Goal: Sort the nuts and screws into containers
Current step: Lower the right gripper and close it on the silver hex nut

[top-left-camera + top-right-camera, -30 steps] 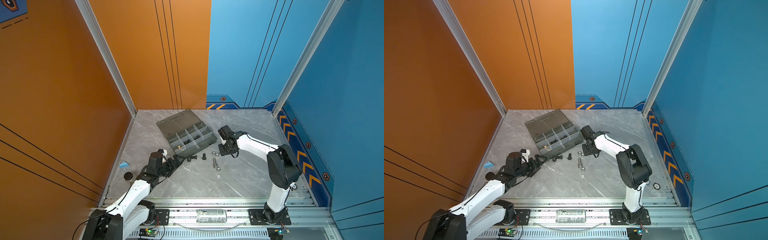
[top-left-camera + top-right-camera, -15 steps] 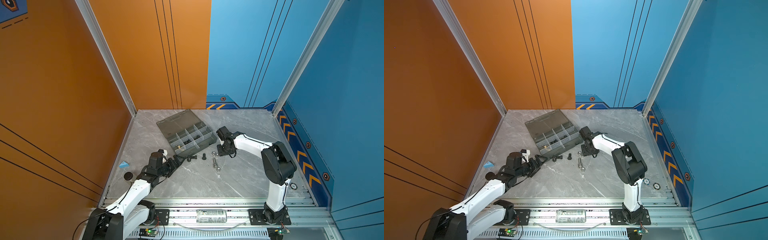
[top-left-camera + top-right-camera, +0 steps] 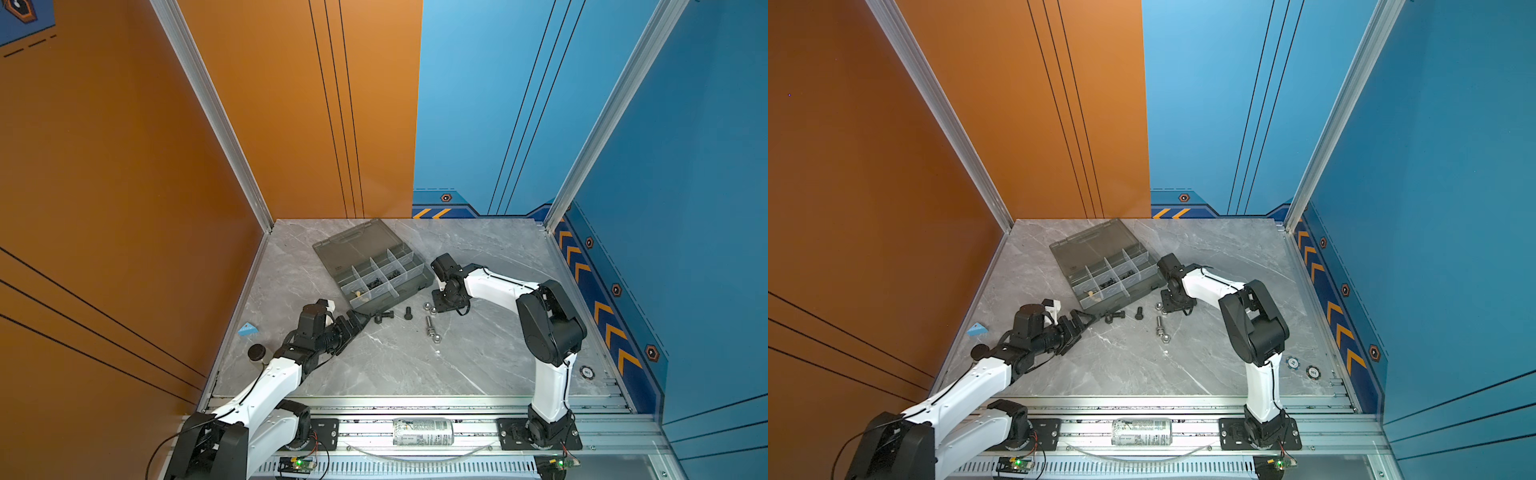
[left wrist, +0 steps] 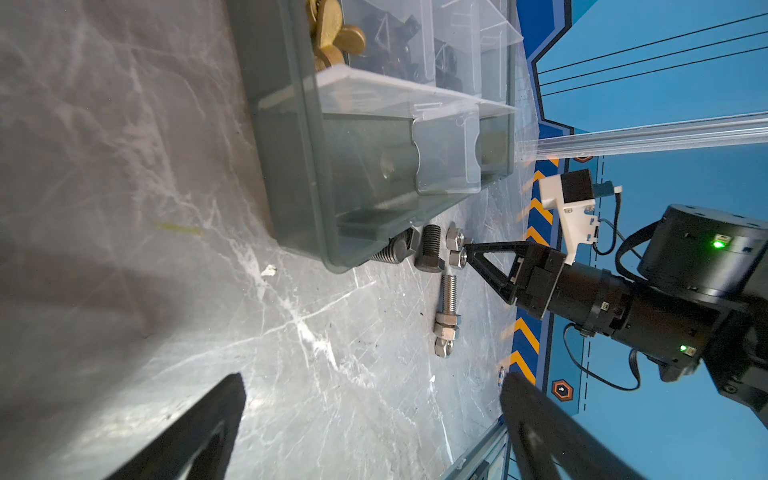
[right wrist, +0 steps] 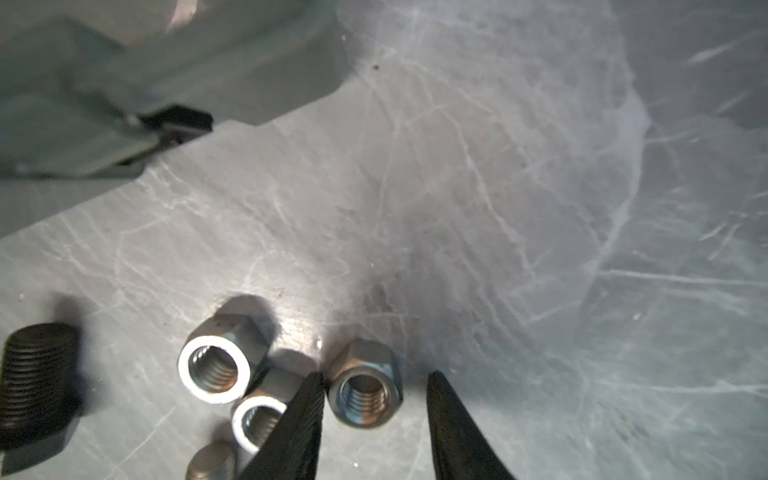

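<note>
The smoky-grey organizer box (image 3: 409, 286) lies open at mid-table, and its containers (image 3: 376, 282) hold black parts and brass wing nuts (image 4: 332, 33). Beside its near corner lie two black screws (image 3: 408, 312), a long silver screw (image 3: 430, 324) and silver nuts (image 3: 428, 306). My right gripper (image 5: 375, 374) is open, down on the table, with one silver nut (image 5: 365, 390) between its fingers. One finger touches the nut and the other stands apart. Two more nuts (image 5: 216, 368) sit just outside. My left gripper (image 4: 374, 376) is open and empty, low near the box's front corner (image 3: 357, 320).
A small dark-capped jar (image 3: 257, 353) and a blue triangle (image 3: 248, 329) sit by the left wall. Two poker chips (image 3: 1293, 363) lie near the right arm's base. A can (image 3: 423, 432) rests on the front rail. The box lid (image 3: 353, 245) lies flat behind the box.
My right gripper has shifted slightly left and down onto the nuts, and its jaws have narrowed around one nut. The left arm has not moved.
</note>
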`<move>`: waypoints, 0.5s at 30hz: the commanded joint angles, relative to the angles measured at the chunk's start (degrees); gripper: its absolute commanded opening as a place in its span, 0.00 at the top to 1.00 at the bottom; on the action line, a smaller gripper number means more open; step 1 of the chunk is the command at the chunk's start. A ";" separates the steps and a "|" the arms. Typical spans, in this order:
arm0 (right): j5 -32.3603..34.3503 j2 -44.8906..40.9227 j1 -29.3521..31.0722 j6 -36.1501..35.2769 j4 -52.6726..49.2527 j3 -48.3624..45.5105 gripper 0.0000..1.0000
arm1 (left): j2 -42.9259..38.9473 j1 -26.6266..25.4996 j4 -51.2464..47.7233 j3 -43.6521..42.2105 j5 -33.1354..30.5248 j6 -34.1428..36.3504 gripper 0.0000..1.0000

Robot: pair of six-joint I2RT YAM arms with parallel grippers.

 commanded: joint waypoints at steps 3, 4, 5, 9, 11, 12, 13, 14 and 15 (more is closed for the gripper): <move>-0.69 0.52 -0.02 -0.18 0.24 1.28 0.61 | 0.38 -0.57 0.94 0.32 0.21 0.30 0.02; -0.76 0.60 -0.01 -0.35 0.23 1.29 0.63 | 0.42 -0.56 0.96 0.37 0.22 0.31 0.02; -0.83 0.74 0.02 -0.52 0.33 1.29 0.64 | 0.38 -0.56 0.92 0.38 0.25 0.26 0.02; -0.92 1.19 0.03 -1.05 0.25 1.35 0.69 | 0.30 -0.52 0.94 0.28 0.22 0.26 0.02; -1.07 1.30 0.04 -1.31 0.17 1.34 0.72 | 0.30 -0.57 0.89 0.25 0.22 0.26 0.02; -0.99 1.31 0.02 -1.37 0.16 1.31 0.74 | 0.30 -0.55 0.83 0.26 0.18 0.26 0.02; -1.02 1.31 0.02 -1.52 0.17 1.05 0.76 | 0.22 -0.57 0.87 0.21 0.12 0.26 0.02; -1.00 1.25 0.04 -1.55 0.16 1.15 0.79 | 0.29 -0.54 0.87 0.27 0.09 0.34 0.02; -0.95 1.15 0.04 -1.64 0.21 0.96 0.82 | 0.29 -0.57 0.86 0.28 0.23 0.26 0.02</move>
